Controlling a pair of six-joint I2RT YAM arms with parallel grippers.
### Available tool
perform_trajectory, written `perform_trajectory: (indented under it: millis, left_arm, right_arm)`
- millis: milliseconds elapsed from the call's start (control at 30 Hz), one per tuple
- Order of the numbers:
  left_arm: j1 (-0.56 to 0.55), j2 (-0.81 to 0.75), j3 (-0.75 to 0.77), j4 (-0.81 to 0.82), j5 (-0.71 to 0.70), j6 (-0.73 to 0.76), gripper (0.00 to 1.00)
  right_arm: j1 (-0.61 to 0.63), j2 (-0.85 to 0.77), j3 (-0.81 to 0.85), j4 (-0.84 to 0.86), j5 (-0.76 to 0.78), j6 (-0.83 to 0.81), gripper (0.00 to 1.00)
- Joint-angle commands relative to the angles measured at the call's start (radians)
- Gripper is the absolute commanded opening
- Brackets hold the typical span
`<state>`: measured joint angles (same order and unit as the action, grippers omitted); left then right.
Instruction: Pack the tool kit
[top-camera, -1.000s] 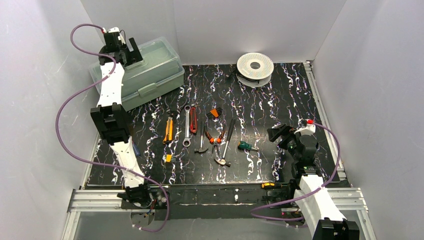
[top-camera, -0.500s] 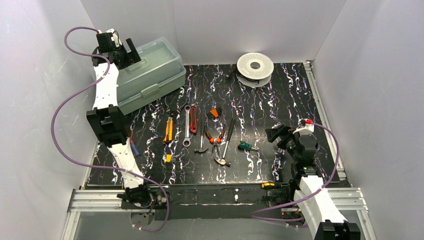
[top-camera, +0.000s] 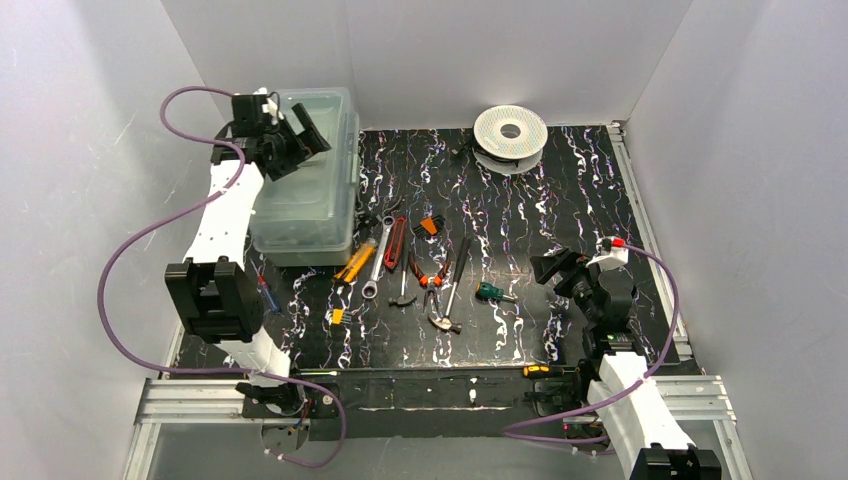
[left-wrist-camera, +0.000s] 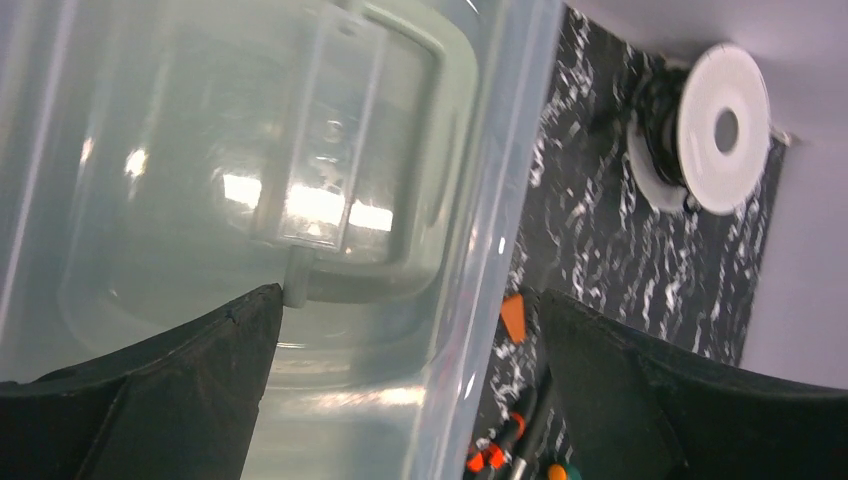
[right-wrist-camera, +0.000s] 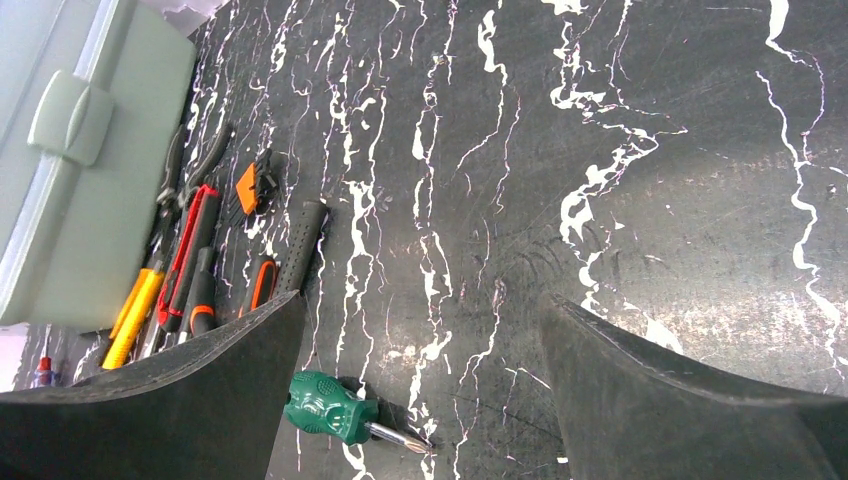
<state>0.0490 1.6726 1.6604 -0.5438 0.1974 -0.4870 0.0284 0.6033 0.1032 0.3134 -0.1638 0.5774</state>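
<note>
The translucent green tool box (top-camera: 305, 195) stands closed at the left of the black mat, its long side against the tools. My left gripper (top-camera: 300, 135) is open above its lid; in the left wrist view (left-wrist-camera: 410, 330) one finger is over the lid handle (left-wrist-camera: 345, 150) and the other past the box's edge. Laid out beside the box are a yellow knife (top-camera: 355, 262), a wrench (top-camera: 375, 265), a red-handled tool (top-camera: 393, 240), pliers (top-camera: 430, 272), a hammer (top-camera: 450, 290) and a green stubby screwdriver (top-camera: 490, 292). My right gripper (top-camera: 552, 268) is open and empty above the mat, just right of the screwdriver (right-wrist-camera: 330, 405).
A white filament spool (top-camera: 510, 133) lies at the back of the mat. An orange hex key set (top-camera: 430, 226) and a small yellow piece (top-camera: 336, 316) lie among the tools. A small screwdriver (top-camera: 263, 293) lies by the left arm. White walls close in three sides.
The left arm has swung right and the tool box has turned and slid toward the tools, pushing the yellow knife and wrench askew. The right arm has not moved.
</note>
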Motion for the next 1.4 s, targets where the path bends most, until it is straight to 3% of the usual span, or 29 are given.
perform_trajectory:
  millis: [0,167,367,600,767,933,1033,1133,1367]
  left_arm:
    - [-0.089,-0.02,0.049,-0.09,0.063,-0.055,0.99]
    - [-0.076,0.001,0.223,-0.239,-0.043,0.048,0.99]
    - [-0.074,-0.065,0.233,-0.266,-0.09,0.108,1.0]
    - [-0.075,-0.2,0.138,-0.266,-0.212,0.171,0.99]
    - [-0.073,-0.339,-0.02,-0.184,-0.335,0.147,1.0]
    - [-0.067,-0.461,-0.153,-0.146,-0.353,0.129,0.99]
    - [-0.051,-0.498,-0.213,-0.145,-0.355,0.139,1.0]
    - [0.039,-0.484,-0.229,-0.169,-0.272,0.115,0.99]
    - [0.13,-0.418,-0.201,-0.132,-0.197,0.01,1.0]
  right_arm:
    - [0.006,-0.006,0.045,0.023,-0.002,-0.001,0.93]
    - [0.006,0.001,0.048,0.021,0.001,-0.006,0.93]
    - [0.006,0.044,0.057,0.035,-0.012,-0.006,0.93]
    - [0.008,0.074,0.068,0.041,-0.03,-0.01,0.93]
    - [0.013,0.114,0.087,0.044,-0.054,-0.018,0.92]
    - [0.042,0.193,0.125,0.035,-0.049,-0.023,0.92]
    - [0.115,0.276,0.197,-0.042,0.039,-0.052,0.94]
    - [0.23,0.37,0.279,-0.09,0.116,-0.081,0.94]
    - [0.4,0.481,0.499,-0.175,0.141,-0.072,0.92]
